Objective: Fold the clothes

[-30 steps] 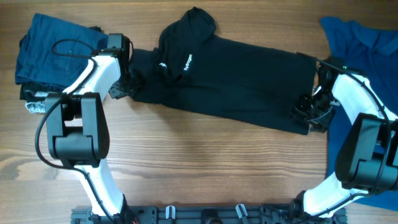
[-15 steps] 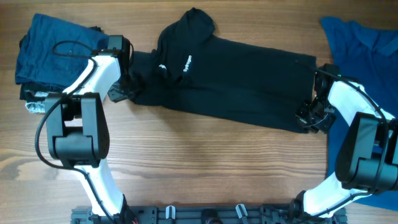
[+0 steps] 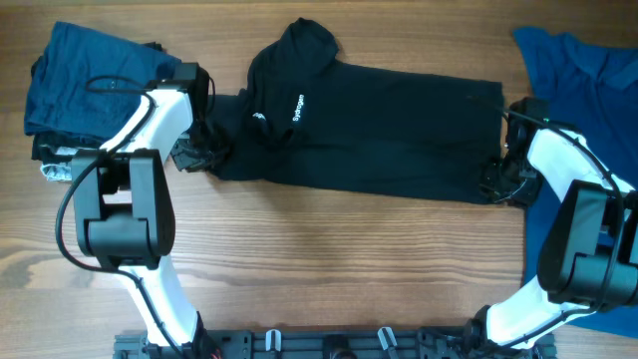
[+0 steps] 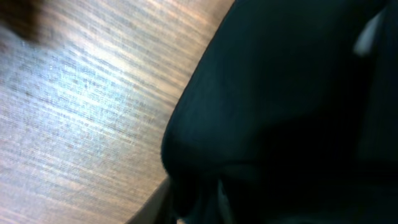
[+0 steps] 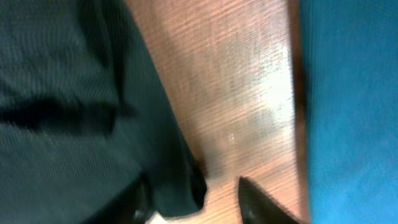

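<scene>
The black shirt (image 3: 379, 130) lies spread across the table, its collar (image 3: 304, 40) at the left and a white logo (image 3: 296, 105) on the chest. My left gripper (image 3: 197, 152) sits at the shirt's left sleeve edge. In the left wrist view, black fabric (image 4: 280, 106) bunches over the gripper (image 4: 196, 205) and hides how the jaws stand. My right gripper (image 3: 498, 184) is at the shirt's right hem corner. In the right wrist view it (image 5: 196, 202) is open, with the hem corner (image 5: 183, 186) lying loose between its fingers (image 5: 261, 205).
A bright blue shirt (image 3: 583, 80) lies at the right edge, just beside my right arm. A dark blue folded garment pile (image 3: 85, 80) sits at the back left. Bare wooden table (image 3: 349, 269) lies in front of the black shirt.
The right gripper carried the hem slightly to the right, straightening the shirt, and now its jaws stand apart. The collar shifted slightly towards the front. The left gripper moved a little towards the front.
</scene>
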Controlling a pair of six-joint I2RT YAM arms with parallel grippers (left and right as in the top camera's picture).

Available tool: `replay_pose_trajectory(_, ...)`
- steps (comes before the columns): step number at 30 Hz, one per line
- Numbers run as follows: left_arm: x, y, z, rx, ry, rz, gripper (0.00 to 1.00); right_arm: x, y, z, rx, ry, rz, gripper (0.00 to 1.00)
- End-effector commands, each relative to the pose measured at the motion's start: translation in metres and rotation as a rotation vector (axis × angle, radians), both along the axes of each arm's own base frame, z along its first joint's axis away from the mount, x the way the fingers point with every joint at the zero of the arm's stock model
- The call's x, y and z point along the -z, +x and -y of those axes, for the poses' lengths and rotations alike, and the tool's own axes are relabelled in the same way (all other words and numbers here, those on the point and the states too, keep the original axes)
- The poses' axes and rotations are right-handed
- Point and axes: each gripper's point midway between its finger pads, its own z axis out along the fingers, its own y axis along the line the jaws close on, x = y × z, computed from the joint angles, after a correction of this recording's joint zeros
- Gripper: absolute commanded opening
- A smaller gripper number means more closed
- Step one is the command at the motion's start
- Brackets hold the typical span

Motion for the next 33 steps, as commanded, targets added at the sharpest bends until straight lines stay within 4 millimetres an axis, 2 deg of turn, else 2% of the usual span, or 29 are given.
replay_pose_trajectory(1,-0.034,0.02,0.003,-0.006,-0.016,0.137,0.39,-0.021,0.02,0.001,-0.009,0.012,0.029,0.65)
replay_pose_trajectory(4,-0.089,0.043,0.007,-0.002,-0.034,0.299,0.49,-0.059,0.05,-0.014,-0.006,0.123,0.107,0.73)
replay_pose_trajectory(5,-0.115,0.05,0.016,0.012,-0.072,0.376,0.54,-0.079,0.062,-0.032,-0.018,0.234,0.148,0.74)
replay_pose_trajectory(6,-0.126,0.053,0.027,0.028,-0.114,0.413,0.49,-0.087,0.067,-0.047,-0.059,0.319,0.174,0.73)
replay_pose_trajectory(7,-0.136,0.054,0.046,0.063,-0.178,0.441,0.34,-0.091,0.071,-0.063,-0.104,0.413,0.2,0.63)
replay_pose_trajectory(8,-0.136,0.053,0.061,0.093,-0.207,0.44,0.11,-0.091,0.071,-0.069,-0.116,0.448,0.204,0.48)
replay_pose_trajectory(9,-0.13,0.05,0.078,0.152,-0.211,0.42,0.04,-0.087,0.071,-0.068,-0.118,0.442,0.206,0.34)
replay_pose_trajectory(10,-0.126,0.046,0.088,0.192,-0.212,0.402,0.04,-0.085,0.071,-0.068,-0.121,0.442,0.209,0.27)
replay_pose_trajectory(11,-0.118,0.04,0.1,0.22,-0.214,0.368,0.04,-0.082,0.071,-0.068,-0.141,0.439,0.209,0.24)
replay_pose_trajectory(12,-0.106,0.029,0.117,0.26,-0.216,0.31,0.04,-0.078,0.071,-0.066,-0.142,0.431,0.212,0.27)
replay_pose_trajectory(15,-0.091,0.018,0.148,0.339,-0.222,0.262,0.04,-0.077,0.077,-0.065,-0.143,0.424,0.237,0.33)
replay_pose_trajectory(16,-0.085,0.015,0.154,0.355,-0.213,0.247,0.04,-0.077,0.079,-0.065,-0.143,0.423,0.243,0.4)
replay_pose_trajectory(17,-0.077,0.015,0.154,0.365,-0.183,0.235,0.04,-0.077,0.08,-0.065,-0.143,0.422,0.246,0.52)
replay_pose_trajectory(18,-0.071,0.019,0.152,0.366,-0.157,0.239,0.04,-0.077,0.08,-0.065,-0.143,0.421,0.249,0.59)
replay_pose_trajectory(19,-0.067,0.024,0.152,0.366,-0.145,0.25,0.04,-0.077,0.081,-0.064,-0.134,0.421,0.25,0.76)
replay_pose_trajectory(20,-0.063,0.029,0.152,0.364,-0.143,0.261,0.04,-0.078,0.083,-0.064,-0.113,0.419,0.257,1.0)
replay_pose_trajectory(24,-0.048,0.027,0.151,0.365,-0.132,0.226,0.04,-0.081,0.109,-0.059,-0.139,0.391,0.364,1.0)
replay_pose_trajectory(29,-0.053,0.06,0.12,0.328,0.054,0.344,0.04,-0.097,0.156,-0.049,-0.189,0.334,0.566,1.0)
replay_pose_trajectory(31,-0.052,0.068,0.114,0.301,0.053,0.363,0.04,-0.102,0.166,-0.047,-0.2,0.321,0.612,0.99)
replay_pose_trajectory(33,-0.043,0.071,0.111,0.291,0.055,0.356,0.04,-0.103,0.169,-0.046,-0.202,0.318,0.622,1.0)
